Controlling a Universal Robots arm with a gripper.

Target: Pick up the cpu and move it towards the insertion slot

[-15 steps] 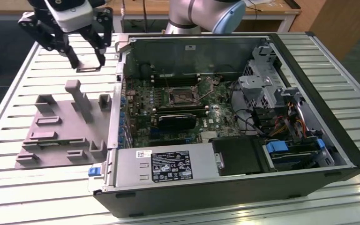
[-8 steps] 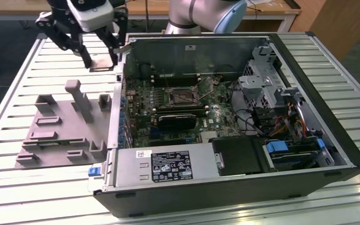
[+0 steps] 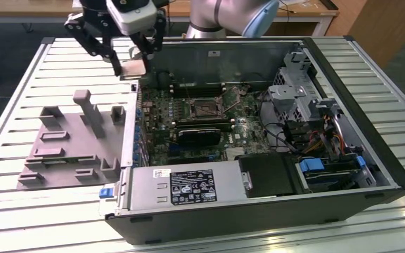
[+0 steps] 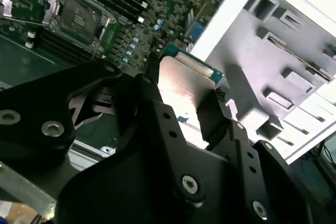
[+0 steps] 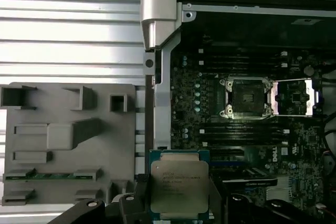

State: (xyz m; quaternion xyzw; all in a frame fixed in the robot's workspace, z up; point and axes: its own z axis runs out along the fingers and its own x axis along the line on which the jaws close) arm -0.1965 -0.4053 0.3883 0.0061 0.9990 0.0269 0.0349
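My gripper [image 3: 133,64] is shut on the cpu [image 3: 135,67], a flat square chip with a pale metal top. It holds the chip in the air over the computer case's wall on the exterior view's left, near the back corner. In the second wrist view the black fingers [image 4: 211,113] clamp two opposite edges of the cpu [image 4: 182,82]. The first wrist view shows the cpu [image 5: 178,184] from above. The insertion slot [image 3: 204,108] is a square black socket with a metal frame on the green motherboard, and it lies open in both wrist views [image 5: 247,98] [image 4: 79,18]. The chip is some way short of it.
A grey plastic tray [image 3: 61,158] with raised blocks lies on the slatted table beside the case, also in the first wrist view [image 5: 58,145]. The case wall [image 5: 160,51] stands between tray and motherboard. A drive cage [image 3: 301,89], cables and a power supply [image 3: 181,187] crowd the case.
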